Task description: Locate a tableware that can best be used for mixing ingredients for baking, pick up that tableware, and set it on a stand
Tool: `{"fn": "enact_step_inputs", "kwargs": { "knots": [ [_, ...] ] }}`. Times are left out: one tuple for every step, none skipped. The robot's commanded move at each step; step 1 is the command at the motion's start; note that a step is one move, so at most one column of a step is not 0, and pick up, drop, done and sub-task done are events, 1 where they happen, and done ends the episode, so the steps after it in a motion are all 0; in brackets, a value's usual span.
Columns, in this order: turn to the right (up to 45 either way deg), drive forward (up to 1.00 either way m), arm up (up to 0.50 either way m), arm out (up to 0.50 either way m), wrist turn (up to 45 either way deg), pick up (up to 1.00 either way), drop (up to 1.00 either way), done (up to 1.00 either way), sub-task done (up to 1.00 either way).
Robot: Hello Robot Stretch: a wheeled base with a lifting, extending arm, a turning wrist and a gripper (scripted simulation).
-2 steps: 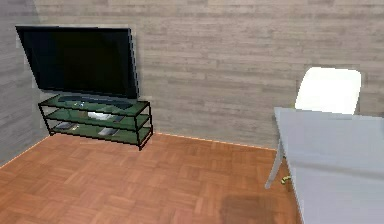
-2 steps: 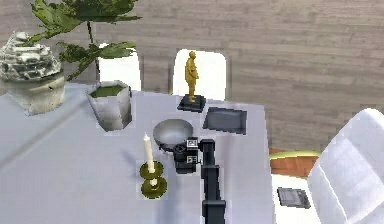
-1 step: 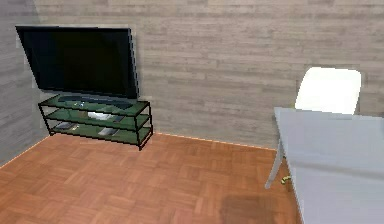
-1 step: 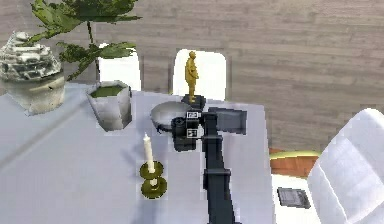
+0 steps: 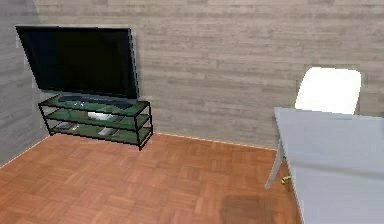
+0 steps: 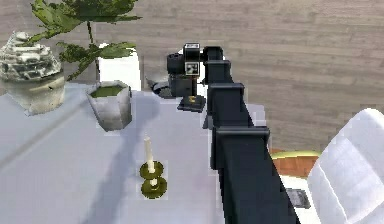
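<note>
**Hand (image 6: 172, 90) at the tabletop's (image 6: 60, 170) far edge; bowl-like vessel (image 6: 38, 92) toward the far left corner**

In the arm side view the dark arm (image 6: 235, 140) reaches across the pale grey tabletop to its far edge. The hand is at the arm's end, beside two white marker squares. A white chair back shows just left of the hand beyond that same edge. I cannot tell whether the hand holds anything, nor how its fingers are set.

Nearer in sits a plant in a small pale pot (image 6: 112, 105) with a green top. Toward the far left corner rests a pale, rounded, bowl-like vessel with something dark-striped heaped on it. By its shape it may be the mixing tableware, though that is not certain, and it is well apart from the hand.

A white candle (image 6: 149, 150) in a brass-coloured holder stands near the tabletop's middle, just left of the arm. A white chair (image 6: 350, 165) shows beyond the arm at that view's right.

In the forward view a dark-framed, glass-shelved stand (image 5: 95, 115) rests on the wood floor (image 5: 170, 180) by the wall. It carries a flat black television (image 5: 80, 58) and is well apart from the tabletop.
</note>
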Motion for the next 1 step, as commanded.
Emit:
{"fn": "enact_step_inputs", "kwargs": {
  "knots": [
    [0.0, 0.0, 0.0, 0.0, -45.0, 0.0, 0.0, 0.0, 0.0]
  ]
}}
